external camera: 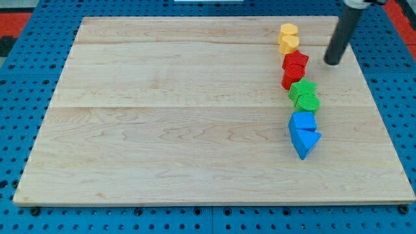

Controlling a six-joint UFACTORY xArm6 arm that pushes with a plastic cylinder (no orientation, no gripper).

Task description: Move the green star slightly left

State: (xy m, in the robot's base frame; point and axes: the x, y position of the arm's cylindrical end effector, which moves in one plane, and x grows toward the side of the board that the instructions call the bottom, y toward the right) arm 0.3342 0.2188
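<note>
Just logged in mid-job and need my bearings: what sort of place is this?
Likely a lab tabletop pushing rig: a pale wooden board on a blue perforated base, small coloured blocks such as the green star, and my tip.

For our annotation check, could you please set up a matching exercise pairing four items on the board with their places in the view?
Column one:
1. yellow blocks
2. green star
3. blue blocks
4. my tip

Column two:
A. bottom end of the column of blocks
B. right of the red blocks, not touching them
C. top end of the column
D. just below the red blocks, above the other green block

Pairs: 1-C, 2-D, 3-A, 4-B
</note>
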